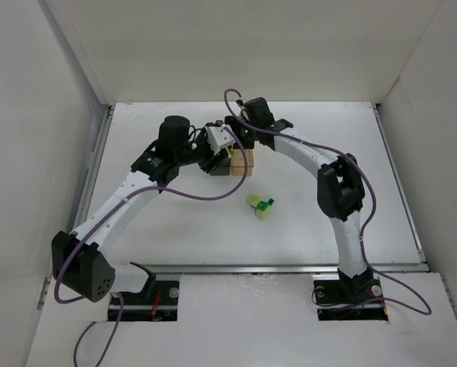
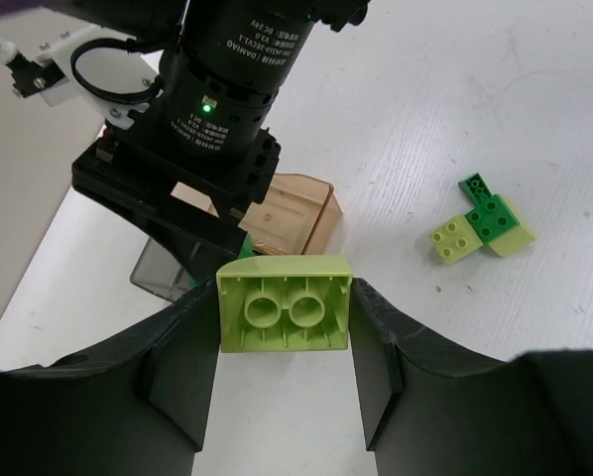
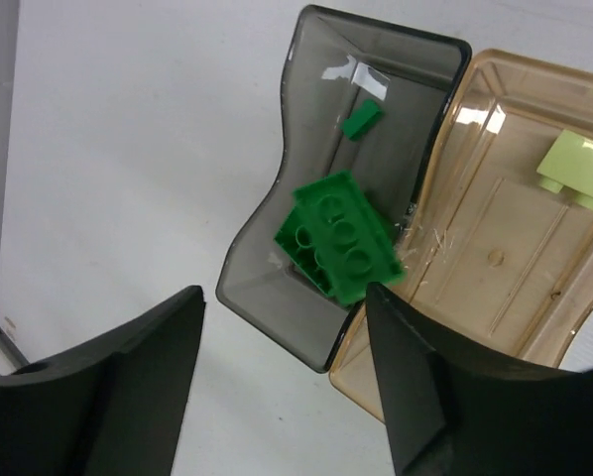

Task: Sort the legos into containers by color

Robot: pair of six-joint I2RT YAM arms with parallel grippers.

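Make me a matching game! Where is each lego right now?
Things:
1. upside-down pale brick
2. dark green bricks
3. mixed clump of bricks
4. second pale brick

Places:
A. in the tan box
B. on the table, apart from the boxes
C. held by the left gripper
D. in or over the grey box

Pairs: 1-C, 2-D, 3-B, 4-A.
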